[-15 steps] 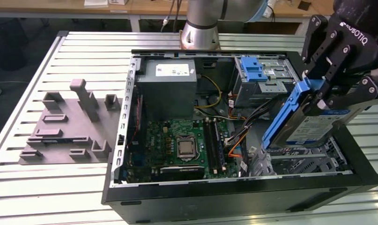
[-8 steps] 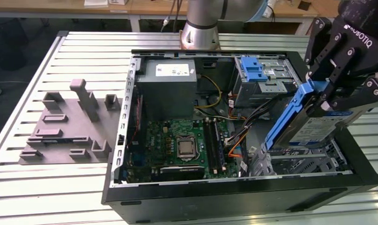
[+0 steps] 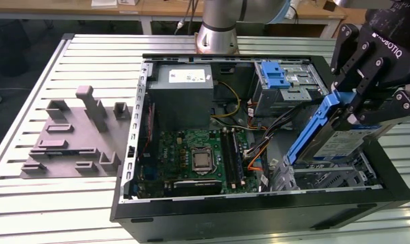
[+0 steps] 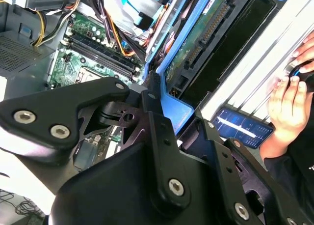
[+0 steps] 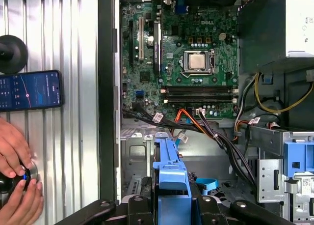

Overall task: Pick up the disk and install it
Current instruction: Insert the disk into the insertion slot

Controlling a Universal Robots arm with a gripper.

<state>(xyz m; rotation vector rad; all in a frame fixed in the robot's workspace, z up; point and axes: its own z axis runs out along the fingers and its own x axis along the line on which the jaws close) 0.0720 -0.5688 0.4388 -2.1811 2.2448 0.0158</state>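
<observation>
The counter (image 3: 69, 203) carries an open computer case (image 3: 259, 213). The main hazard lies at the case's near corner on the exterior view's right, where the drive bay (image 3: 326, 178) sits beneath the load. The disk (image 3: 344, 145) hangs there about upright. Its lower end is down just beside the bay's rim and its upper end is raised under the pincer (image 3: 364, 113). Whether the low end touches the rim I cannot tell.

Lowered off line, I judge the blue frame (image 5: 169, 171) could catch on the bay's sheet-metal edge and jam or twist. A bundle of cables (image 5: 196, 119) runs from the motherboard (image 3: 198, 157) toward the bay, close to the disk's low end, and a descending disk could pinch or drag it. The grip seems to be on the frame's edges, so a knock might let the disk pivot or slip. A person's hand (image 5: 14, 156) rests on the counter outside the case wall, apart from the load.

The arm (image 3: 218, 25) rises from the far side of the counter and passes over the case to the exterior view's right, its wrist set so the pincer points straight down into the near corner. The pincer is clenched on the disk, with its fingers (image 4: 156, 122) pressing the frame from both sides, as both wrist views show.
</observation>
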